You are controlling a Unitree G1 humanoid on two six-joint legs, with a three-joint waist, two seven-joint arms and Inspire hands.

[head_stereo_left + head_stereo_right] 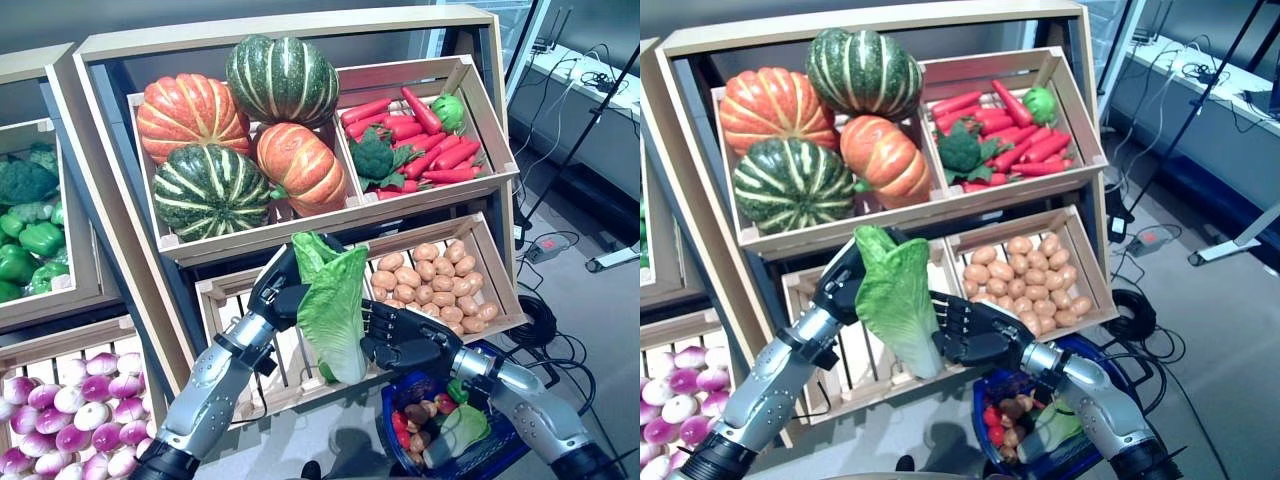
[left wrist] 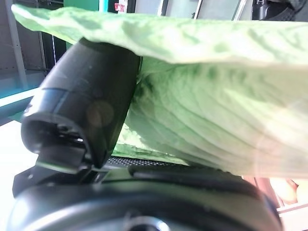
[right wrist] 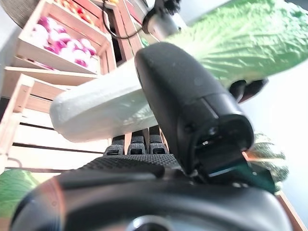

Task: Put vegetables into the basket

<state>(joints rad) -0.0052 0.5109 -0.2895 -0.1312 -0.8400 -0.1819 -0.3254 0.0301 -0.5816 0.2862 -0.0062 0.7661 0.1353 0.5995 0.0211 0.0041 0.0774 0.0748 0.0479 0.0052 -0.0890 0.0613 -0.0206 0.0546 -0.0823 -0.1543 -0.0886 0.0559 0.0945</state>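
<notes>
A pale green cabbage (image 1: 335,310) with a white stem hangs upright in front of the wooden stand's lower crate. My left hand (image 1: 275,290) is curled round its upper leaves; its thumb (image 2: 91,91) presses on the leaf (image 2: 202,110) in the left wrist view. My right hand (image 1: 410,340) reaches in from the right and is still open at the lower part: in the right wrist view its thumb (image 3: 192,96) lies over the stem (image 3: 96,110), with the fingers under it. The blue basket (image 1: 394,408) stands on the floor below my right arm. It holds red, brown and leafy green vegetables.
The wooden stand (image 1: 300,30) with tilted crates rises right behind the hands. A second stand (image 1: 60,300) is to the left. Cables and a power strip (image 1: 545,245) lie on the floor to the right, beside a bench.
</notes>
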